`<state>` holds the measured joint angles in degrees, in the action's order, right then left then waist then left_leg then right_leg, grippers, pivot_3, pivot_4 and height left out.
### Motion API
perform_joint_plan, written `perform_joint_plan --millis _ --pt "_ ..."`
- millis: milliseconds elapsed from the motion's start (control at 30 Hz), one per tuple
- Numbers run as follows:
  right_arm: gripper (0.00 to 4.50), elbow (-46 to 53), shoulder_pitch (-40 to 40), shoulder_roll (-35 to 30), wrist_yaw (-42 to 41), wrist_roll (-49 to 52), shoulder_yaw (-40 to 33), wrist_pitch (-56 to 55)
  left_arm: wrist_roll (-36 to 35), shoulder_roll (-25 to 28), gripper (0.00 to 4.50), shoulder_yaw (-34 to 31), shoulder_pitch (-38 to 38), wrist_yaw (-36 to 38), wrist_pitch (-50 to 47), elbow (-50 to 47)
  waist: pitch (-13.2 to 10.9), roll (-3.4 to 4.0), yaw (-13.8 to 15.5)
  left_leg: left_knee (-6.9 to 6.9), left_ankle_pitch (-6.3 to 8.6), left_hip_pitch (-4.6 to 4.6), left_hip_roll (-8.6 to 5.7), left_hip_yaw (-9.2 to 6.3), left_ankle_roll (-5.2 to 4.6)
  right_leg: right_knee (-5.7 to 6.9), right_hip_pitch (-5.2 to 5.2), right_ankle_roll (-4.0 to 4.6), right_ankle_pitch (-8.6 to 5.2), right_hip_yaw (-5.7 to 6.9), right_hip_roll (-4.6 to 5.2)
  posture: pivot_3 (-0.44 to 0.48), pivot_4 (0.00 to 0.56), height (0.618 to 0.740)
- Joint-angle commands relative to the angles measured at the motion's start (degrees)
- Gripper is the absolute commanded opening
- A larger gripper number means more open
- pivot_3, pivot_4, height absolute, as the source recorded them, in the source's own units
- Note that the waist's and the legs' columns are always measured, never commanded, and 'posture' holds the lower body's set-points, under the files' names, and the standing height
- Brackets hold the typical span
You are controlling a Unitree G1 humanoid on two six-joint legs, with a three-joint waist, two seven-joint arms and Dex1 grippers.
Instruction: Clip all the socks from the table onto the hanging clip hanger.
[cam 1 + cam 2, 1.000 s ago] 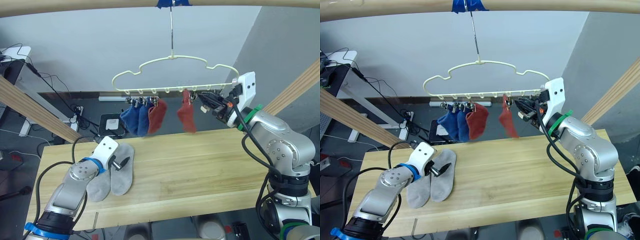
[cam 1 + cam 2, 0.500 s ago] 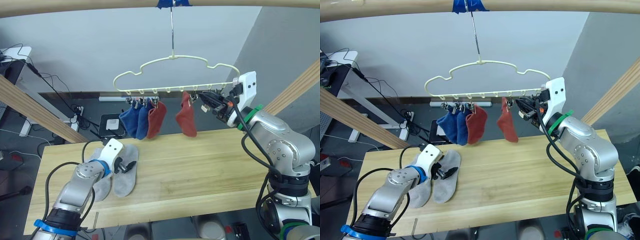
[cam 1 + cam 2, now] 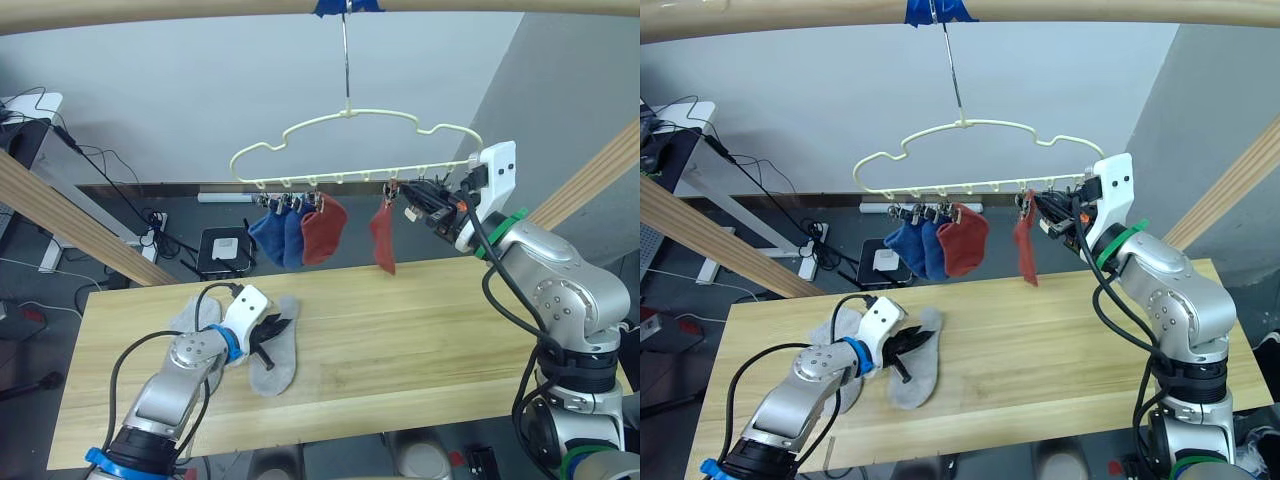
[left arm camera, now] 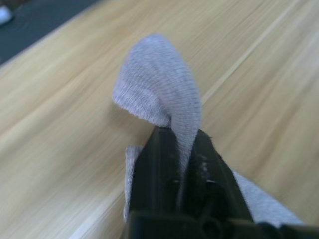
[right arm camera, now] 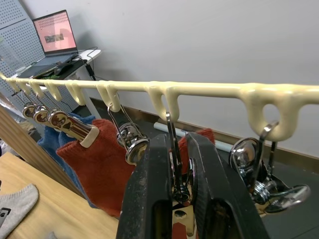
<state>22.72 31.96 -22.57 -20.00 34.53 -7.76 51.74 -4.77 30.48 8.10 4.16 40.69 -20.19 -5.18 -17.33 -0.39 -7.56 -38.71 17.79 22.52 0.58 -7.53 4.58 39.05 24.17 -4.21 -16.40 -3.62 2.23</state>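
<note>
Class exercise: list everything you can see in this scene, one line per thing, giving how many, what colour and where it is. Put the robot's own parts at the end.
grey socks: two, light grey, on the table; one pinched by the left gripper, the other lying beside it.
blue socks: two, blue, clipped at the hanger's left end.
red socks: two, rust red, clipped on the hanger; the second hangs further right.
clip hanger: one, cream, hanging by a metal hook from a wooden beam.
table: one, light wood.
laptop: one, on a desk in the background.
left gripper: black fingers shut on a grey sock.
right gripper: black fingers around a metal clip.
</note>
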Motion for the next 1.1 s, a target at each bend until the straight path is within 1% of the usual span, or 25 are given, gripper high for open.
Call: perform_joint_plan --millis 33,133,267,433,533,733,1000,1100 --pt "0.17 -0.72 0.66 -2.15 -1.23 1.87 -2.39 1.54 -7.94 -3.15 0.05 -0.93 1.47 3.75 -0.27 -6.94 0.0 0.0 0.23 -0.01 0.0 0.01 -0.01 0.0 0.0 0.0 -0.01 0.0 0.0 -0.01 0.02 -0.16 0.29 0.74" --pt "0.17 -2.6 2.04 -3.86 -2.6 4.4 -3.97 3.88 -13.37 -4.57 0.05 -1.09 3.75 7.14 -2.26 -10.26 0.01 -0.02 0.65 -0.08 0.0 0.04 -0.02 -0.01 0.0 0.01 -0.03 -0.03 0.02 0.01 0.02 -0.165 0.291 0.74" --pt "0.17 -6.73 5.89 -3.76 -1.89 13.12 -10.25 10.85 -16.77 -4.83 0.05 -0.17 10.02 10.14 -4.15 -11.03 0.01 -0.02 0.84 -0.09 -0.01 0.02 -0.03 0.0 -0.01 0.04 -0.05 -0.02 0.02 0.02 0.0 -0.172 0.292 0.74" --pt "0.17 -10.48 9.37 -2.24 1.42 25.51 -16.96 20.71 -22.22 -7.38 0.05 -0.65 16.21 10.82 -9.12 -9.86 0.01 -0.02 0.64 -0.09 0.0 0.06 -0.03 0.04 -0.02 -0.01 -0.03 -0.02 0.02 0.01 -0.01 -0.18 0.296 0.74" --pt "0.17 -11.53 9.97 -1.41 4.92 29.9 -18.97 23.77 -24.67 -8.89 0.05 -0.73 18.42 10.1 -11.81 -10.3 0.0 -0.02 0.46 -0.09 0.0 0.12 -0.02 0.05 -0.02 -0.04 -0.01 -0.02 0.02 0.01 -0.01 -0.178 0.3 0.74" --pt "0.17 -11.2 9.83 0.41 11.69 37.03 -19.99 25.25 -25.34 -12.63 0.05 0.78 21.94 8.59 -13.48 -8.22 0.0 -0.01 0.08 -0.1 -0.01 0.1 -0.02 0.05 -0.03 0.01 -0.01 -0.02 0.02 0.01 -0.01 -0.18 0.303 0.74" --pt "0.17 -9.52 8.19 0.33 18.45 44.4 -18.38 23.24 -23.86 -16.87 0.05 2.44 24.54 7.62 -12.38 -3.29 0.0 -0.01 -0.43 -0.11 -0.01 0.11 -0.03 0.08 -0.04 0.0 -0.01 -0.02 0.02 0.0 -0.02 -0.193 0.307 0.74" --pt "0.17 -8.94 7.3 -0.18 19.97 45.92 -17.49 22.14 -24.18 -18.36 0.05 1.83 26.32 7.08 -12.3 -1.81 -0.01 -0.01 -0.38 -0.12 -0.01 0.12 -0.03 0.06 -0.04 0.0 -0.01 -0.02 0.02 0.01 -0.02 -0.195 0.31 0.74"
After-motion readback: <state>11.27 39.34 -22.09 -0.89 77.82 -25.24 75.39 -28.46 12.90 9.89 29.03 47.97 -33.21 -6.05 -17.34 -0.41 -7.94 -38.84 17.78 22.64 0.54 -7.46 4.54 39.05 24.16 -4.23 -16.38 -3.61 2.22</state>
